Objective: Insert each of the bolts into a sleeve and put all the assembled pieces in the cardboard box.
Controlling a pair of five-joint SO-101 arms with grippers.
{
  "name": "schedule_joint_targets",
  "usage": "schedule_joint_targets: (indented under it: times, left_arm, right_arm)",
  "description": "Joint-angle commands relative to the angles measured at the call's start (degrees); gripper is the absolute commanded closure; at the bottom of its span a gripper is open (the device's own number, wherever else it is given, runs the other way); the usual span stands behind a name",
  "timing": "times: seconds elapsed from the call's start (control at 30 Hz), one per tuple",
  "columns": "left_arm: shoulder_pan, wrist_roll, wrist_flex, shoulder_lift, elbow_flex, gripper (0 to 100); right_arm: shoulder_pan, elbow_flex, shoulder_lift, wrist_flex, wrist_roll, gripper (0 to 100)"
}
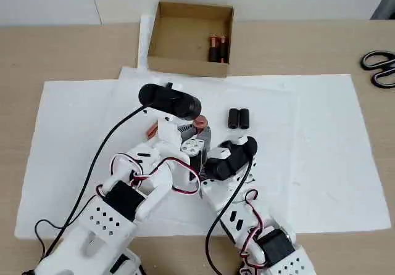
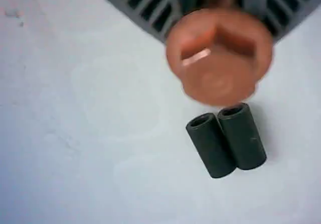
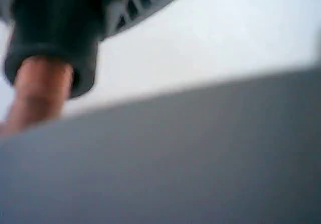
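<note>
Left pincer [image 2: 219, 5]: closed on a copper bolt [image 2: 219, 58], gripped just behind the broad head, over the middle of the white sheet [image 1: 321, 164]. Right pincer [image 1: 196, 155]: closed on a black sleeve [image 3: 50, 33], directly beside the left pincer, the two meeting tip to tip. Bolt and sleeve: the copper shank enters the sleeve's open end in the right wrist view; depth of entry cannot be told. Loose sleeves [image 2: 225, 138]: two, black, lying on their sides and touching each other on the sheet, near the held bolt on its far right side. Cardboard box [image 1: 185, 16]: at the far edge of the sheet, open at the top. Assembled pieces [image 1: 217, 48]: two, side by side against the box's right wall. Scissors [image 1: 379, 68]: on the bare tabletop [image 1: 62, 53], far right, well apart from both arms.
</note>
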Motion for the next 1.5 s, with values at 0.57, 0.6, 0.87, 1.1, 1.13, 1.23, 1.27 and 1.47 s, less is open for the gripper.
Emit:
schedule_joint_targets:
  times: [0.57, 0.6, 0.87, 1.1, 1.13, 1.23, 1.27, 1.47]
  left_arm:
    - [0.6, -0.4, 1.5, -1.1, 1.2, 99]
    - [0.6, -0.4, 2.0, -1.1, 1.2, 99]
    - [0.6, -0.4, 3.0, -1.1, 2.0, 99]
    - [0.6, -0.4, 3.0, -1.1, 5.8, 99]
    - [0.6, -0.4, 3.0, -1.1, 5.8, 99]
    - [0.6, -0.3, 3.0, -1.4, 5.7, 99]
    - [0.6, -0.3, 3.0, -1.5, 5.7, 99]
    - [0.6, -0.2, 4.3, -1.5, 5.5, 82]
  right_arm:
    - [-0.1, 0.4, -0.7, -1.4, -0.3, 99.5]
    - [-0.1, 0.4, -0.7, -1.4, -0.3, 99.5]
    - [-0.1, 0.4, -0.7, -1.3, -0.3, 99.5]
    - [-0.1, 0.4, -0.7, -1.3, -0.3, 99.5]
    - [-0.1, 0.4, -0.7, -1.3, -0.3, 99.5]
    - [-0.1, 0.4, -0.7, -1.3, -0.3, 99.5]
    - [-0.1, 0.4, -0.7, -1.3, -0.3, 99.5]
    - [-0.1, 0.4, -0.7, -1.3, -0.3, 99.5]
